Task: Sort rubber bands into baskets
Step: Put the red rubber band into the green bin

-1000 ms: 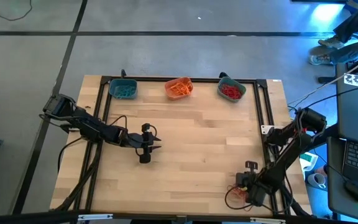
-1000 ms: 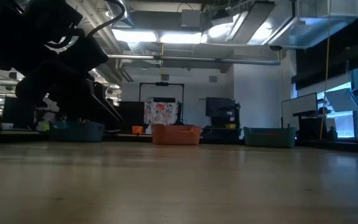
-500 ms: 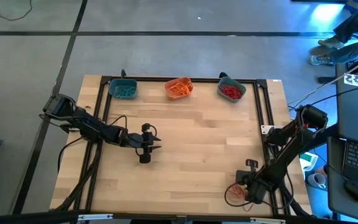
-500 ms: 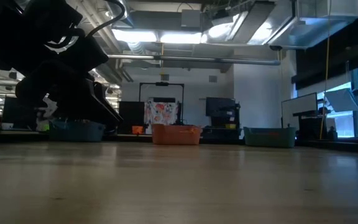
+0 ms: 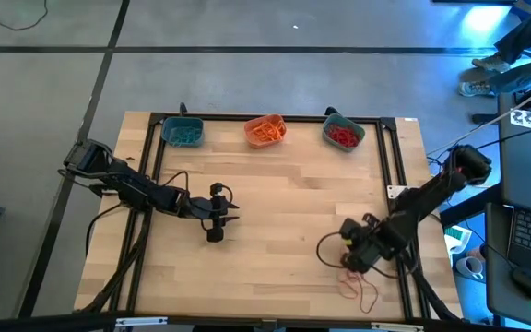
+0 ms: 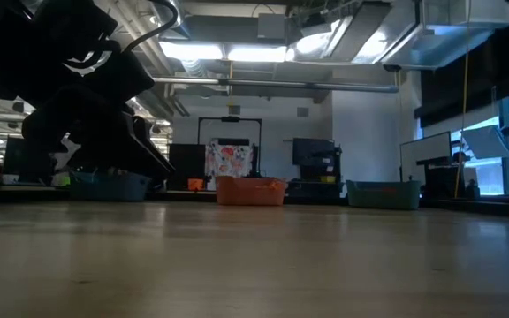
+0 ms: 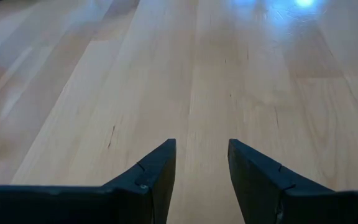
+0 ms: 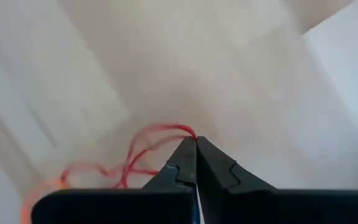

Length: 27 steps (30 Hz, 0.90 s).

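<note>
- The wooden surface carries three baskets along its far edge, well apart from both sets of fingers.
- The left gripper hangs with fingers spread, nothing between them.
- The right gripper has fingers clenched on red rubber bands, which trail from the fingertips.

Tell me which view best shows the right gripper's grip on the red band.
Right wrist view: the right gripper is shut on the red band, seen close. High view shows both small: gripper, band. Low and left wrist views show neither.
</note>
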Available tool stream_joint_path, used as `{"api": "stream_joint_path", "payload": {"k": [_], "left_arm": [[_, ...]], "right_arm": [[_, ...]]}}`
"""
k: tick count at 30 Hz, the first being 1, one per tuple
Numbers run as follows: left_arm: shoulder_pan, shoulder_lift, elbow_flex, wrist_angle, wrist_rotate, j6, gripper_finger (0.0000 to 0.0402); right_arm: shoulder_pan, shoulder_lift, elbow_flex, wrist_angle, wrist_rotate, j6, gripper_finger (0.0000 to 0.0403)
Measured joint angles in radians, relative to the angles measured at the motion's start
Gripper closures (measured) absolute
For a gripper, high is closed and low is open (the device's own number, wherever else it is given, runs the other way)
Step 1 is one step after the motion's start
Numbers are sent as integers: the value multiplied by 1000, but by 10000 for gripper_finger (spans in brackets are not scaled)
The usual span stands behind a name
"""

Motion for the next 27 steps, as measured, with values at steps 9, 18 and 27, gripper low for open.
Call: {"api": "stream_joint_path", "payload": {"k": [9,18,27], "left_arm": [[0,0,0,-1,16,0,258],[0,0,0,-1,18,10,258],[0,0,0,30,18,40,258]], "right_arm": [[-101,-31,0,-95,288,-30,398],[-206,-10,-1,-94,440,-155,398],[-322,-1,-2,-91,484,-343,398]]}}
